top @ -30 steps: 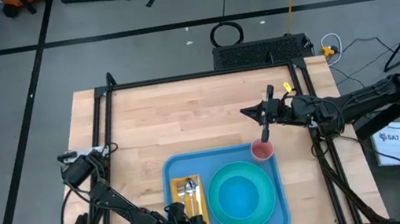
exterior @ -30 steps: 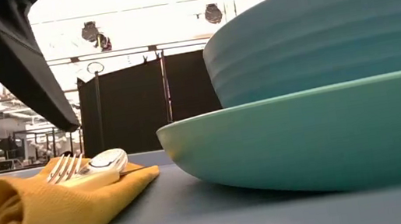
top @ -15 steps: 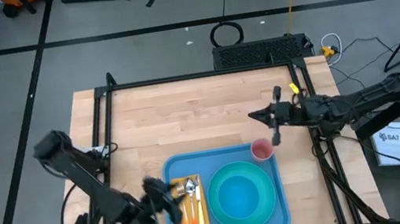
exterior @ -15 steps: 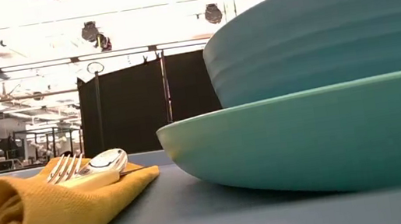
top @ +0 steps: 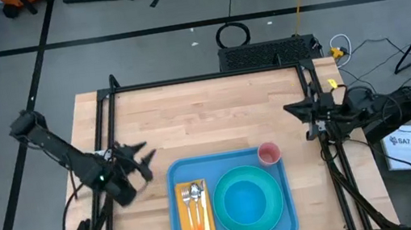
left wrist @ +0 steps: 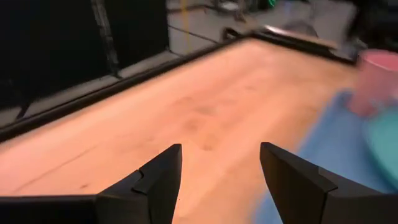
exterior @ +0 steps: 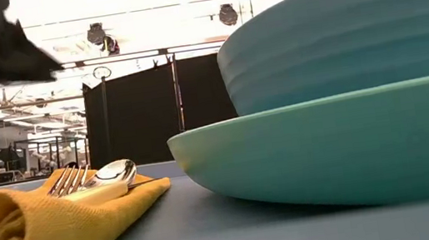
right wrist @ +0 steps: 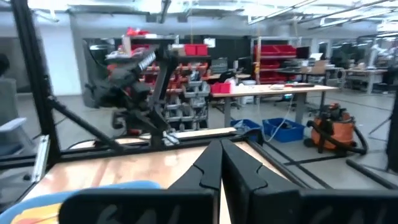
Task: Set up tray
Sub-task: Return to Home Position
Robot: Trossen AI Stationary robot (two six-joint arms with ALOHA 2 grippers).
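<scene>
the tray (top: 213, 163) lies at the near edge of the desk (top: 205, 115), its long axis running side to side along that edge. it carries a yellow napkin (top: 196, 218) with cutlery at its left end, a teal plate (top: 247, 200) with a bowl on it in the middle, and a pink cup (top: 268, 153) at its far right corner.

the left claw (top: 140, 159) hangs over bare wood just off the tray's far left corner. its fingers are spread with nothing between them, as the left wrist view shows (left wrist: 221, 155), and that view has the tray's blue edge and the cup off to one side. so the tray lies to the right of this claw and a little nearer the desk's front edge.

the right claw (top: 293, 108) sits by the right rail of the desk, beyond the cup corner, with its fingers pressed together (right wrist: 221, 163) and holding nothing.

the left claw looks the nearer of the two to the tray. with the setting apparently complete, its way home should lead away from that left corner, not across the napkin.
</scene>
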